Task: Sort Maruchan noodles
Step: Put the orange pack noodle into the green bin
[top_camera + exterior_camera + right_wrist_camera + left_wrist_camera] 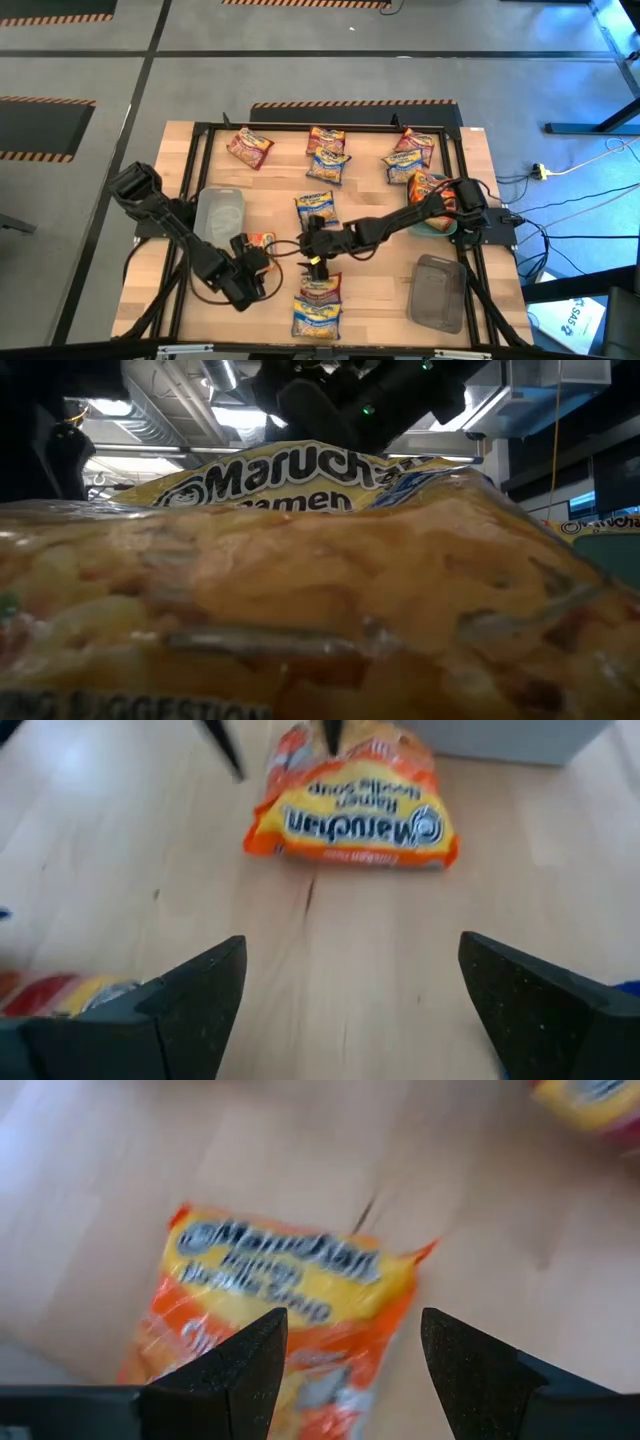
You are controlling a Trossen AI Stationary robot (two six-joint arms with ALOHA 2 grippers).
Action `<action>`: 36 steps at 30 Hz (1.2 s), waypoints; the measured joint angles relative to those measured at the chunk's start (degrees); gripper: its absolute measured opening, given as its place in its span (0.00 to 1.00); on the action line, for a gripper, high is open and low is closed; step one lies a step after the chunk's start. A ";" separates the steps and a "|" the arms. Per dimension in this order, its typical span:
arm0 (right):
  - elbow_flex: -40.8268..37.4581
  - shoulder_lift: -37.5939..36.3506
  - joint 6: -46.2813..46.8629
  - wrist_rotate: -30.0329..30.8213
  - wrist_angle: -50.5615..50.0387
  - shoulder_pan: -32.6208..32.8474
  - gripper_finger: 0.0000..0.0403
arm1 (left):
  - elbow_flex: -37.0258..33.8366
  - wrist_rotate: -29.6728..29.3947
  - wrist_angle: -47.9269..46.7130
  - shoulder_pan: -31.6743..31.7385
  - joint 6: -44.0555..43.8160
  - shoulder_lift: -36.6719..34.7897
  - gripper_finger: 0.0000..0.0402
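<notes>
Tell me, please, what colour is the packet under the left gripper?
Orange packet with a yellow band, clearest in the left wrist view.

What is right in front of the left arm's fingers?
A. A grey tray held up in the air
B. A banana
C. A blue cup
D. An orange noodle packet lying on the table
D: the left wrist view shows the orange noodle packet flat on the wooden table, just beyond the open left gripper, not held.

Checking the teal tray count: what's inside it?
One orange packet shows in the teal tray on the table's right side. The right arm crosses above it, so anything lying underneath is hidden.
</notes>
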 joint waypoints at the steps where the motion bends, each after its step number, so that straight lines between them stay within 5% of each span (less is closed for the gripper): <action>1: 0.00 0.00 -0.05 -0.03 -0.59 0.16 0.87 | -0.09 1.93 -0.63 0.85 0.03 0.00 0.56; 9: -0.06 -0.57 -1.45 0.97 -6.16 0.42 0.87 | -1.62 8.67 0.63 4.59 3.54 0.43 0.56; 21: -1.10 -1.34 -0.86 0.94 -8.65 0.86 0.87 | -2.05 8.21 12.89 6.75 11.33 4.11 0.56; 36: -10.08 -11.63 0.59 2.03 -6.98 2.30 0.87 | -1.18 8.07 22.96 11.47 22.37 4.26 0.56</action>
